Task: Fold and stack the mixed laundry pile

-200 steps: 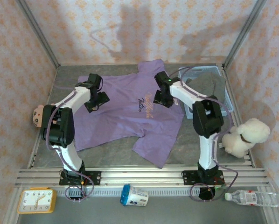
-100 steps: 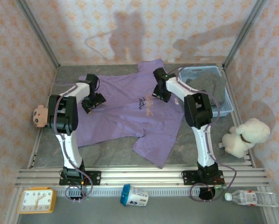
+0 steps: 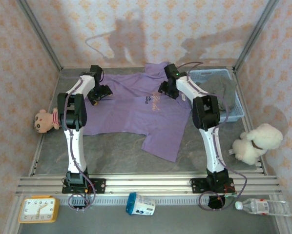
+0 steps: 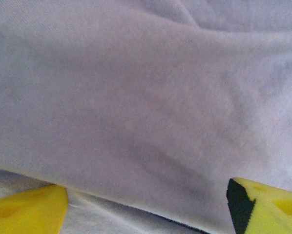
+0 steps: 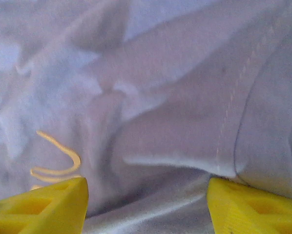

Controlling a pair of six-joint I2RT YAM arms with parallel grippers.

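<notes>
I see the lilac shirt (image 3: 131, 114) spread on the desk (image 3: 112, 156), one sleeve nearest the bases. Farther back, the left end effector (image 3: 98, 93) and right end effector (image 3: 165, 91) press on it, fingers spread wide, clamping nothing. Grey trousers (image 3: 215, 87) lie in the basket (image 3: 236, 109), far right.

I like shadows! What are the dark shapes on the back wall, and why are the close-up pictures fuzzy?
Top external view: arm-shaped shadows on the back wall. Left wrist view: purple shirt too close, blurry. Right wrist view: less blur, stitching visible.
</notes>
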